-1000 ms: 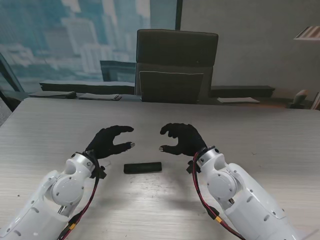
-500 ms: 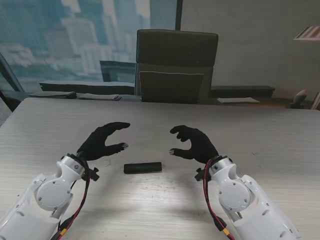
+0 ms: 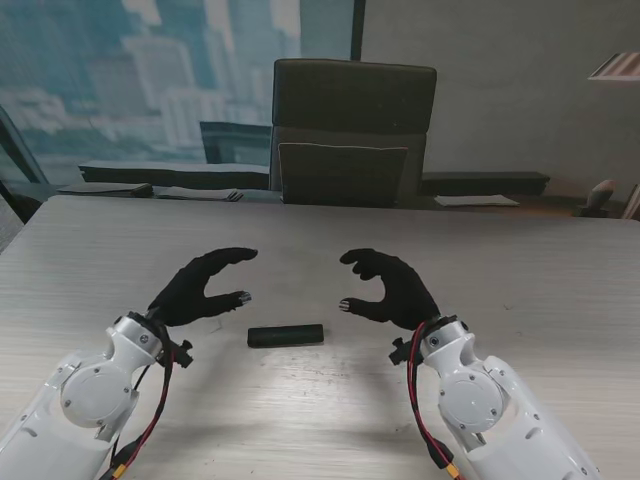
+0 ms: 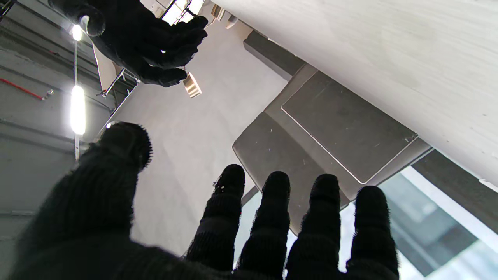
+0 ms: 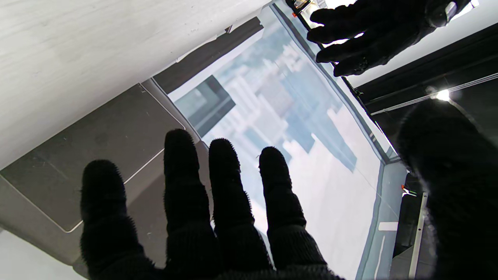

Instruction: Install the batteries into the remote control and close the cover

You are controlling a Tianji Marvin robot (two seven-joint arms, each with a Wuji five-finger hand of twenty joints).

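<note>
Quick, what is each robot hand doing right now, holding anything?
Left robot hand: open, holding nothing.
Right robot hand: open, holding nothing.

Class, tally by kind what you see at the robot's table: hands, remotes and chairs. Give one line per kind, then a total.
Gloved hands: 2, left hand and right hand, both holding nothing
Remote control: 1
Chair: 1
Total: 4

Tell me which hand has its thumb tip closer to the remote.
The left hand. Its thumb tip sits just off the remote's left end; the right hand's thumb hangs farther from the right end.
</note>
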